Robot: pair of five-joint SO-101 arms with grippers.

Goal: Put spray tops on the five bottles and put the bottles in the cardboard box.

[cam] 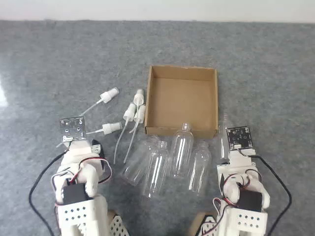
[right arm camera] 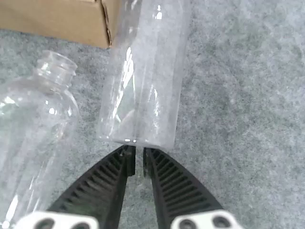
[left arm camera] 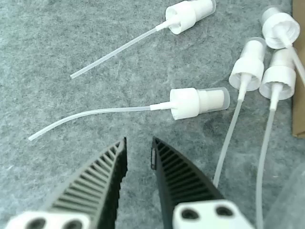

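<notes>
Bottles [cam: 181,150] lying beside cardboard box [cam: 149,98]; spray tops [cam: 112,127] loose near left gripper [left arm camera: 139,142]

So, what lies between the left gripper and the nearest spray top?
In the left wrist view, only bare grey mat separates the left gripper from that spray top, whose thin tube crosses ahead.

Bright, diffuse light casts only faint shadows, with white glints on the clear bottles [right arm camera: 143,86].
</notes>
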